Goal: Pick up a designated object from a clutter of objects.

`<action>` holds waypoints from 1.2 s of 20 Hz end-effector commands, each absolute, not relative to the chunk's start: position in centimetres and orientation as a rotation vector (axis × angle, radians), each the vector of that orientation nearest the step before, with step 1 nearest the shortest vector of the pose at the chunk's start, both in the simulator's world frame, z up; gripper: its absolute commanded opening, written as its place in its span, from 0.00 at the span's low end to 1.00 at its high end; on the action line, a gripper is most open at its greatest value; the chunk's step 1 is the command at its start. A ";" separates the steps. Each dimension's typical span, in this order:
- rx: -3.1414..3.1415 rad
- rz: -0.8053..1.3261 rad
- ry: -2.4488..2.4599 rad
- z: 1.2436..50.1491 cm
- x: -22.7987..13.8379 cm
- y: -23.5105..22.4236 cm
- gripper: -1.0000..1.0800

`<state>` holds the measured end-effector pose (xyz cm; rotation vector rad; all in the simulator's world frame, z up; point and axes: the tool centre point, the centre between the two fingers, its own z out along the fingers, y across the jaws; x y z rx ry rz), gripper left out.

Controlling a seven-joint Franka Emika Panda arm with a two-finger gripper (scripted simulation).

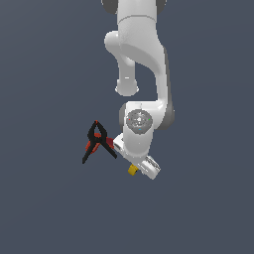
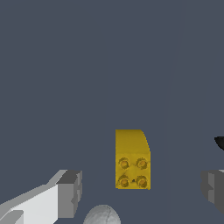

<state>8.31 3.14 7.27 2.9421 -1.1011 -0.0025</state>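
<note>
The designated object, a small yellow studded brick (image 2: 132, 159), lies on the dark floor between my two fingers in the wrist view, touching neither. Only a yellow corner of the brick (image 1: 132, 170) shows under my hand in the exterior view. My gripper (image 2: 140, 190) is open, with one grey fingertip (image 2: 70, 193) on one side and the other at the picture's edge. The black-and-red spring clamp (image 1: 97, 141) lies to the exterior view's left of my hand. A tiny pale grey ball (image 2: 101, 215) sits close by the brick.
A black tip of the clamp (image 2: 220, 142) pokes into the wrist view's edge. The white arm (image 1: 141, 64) reaches down from the top of the exterior view, and its hand (image 1: 141, 156) hides only a small patch of the floor beneath it.
</note>
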 end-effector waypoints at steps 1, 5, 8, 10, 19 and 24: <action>2.942 -0.002 -1.101 7.3 8.3 3.1 0.96; 2.942 -0.001 -1.102 6.5 8.3 3.1 0.96; 2.941 -0.001 -1.104 5.1 8.3 3.1 0.96; 2.941 -0.001 -1.105 4.0 8.2 3.1 0.96; 2.940 0.000 -1.107 2.2 8.4 3.2 0.00; 2.940 0.000 -1.107 2.2 8.4 3.2 0.00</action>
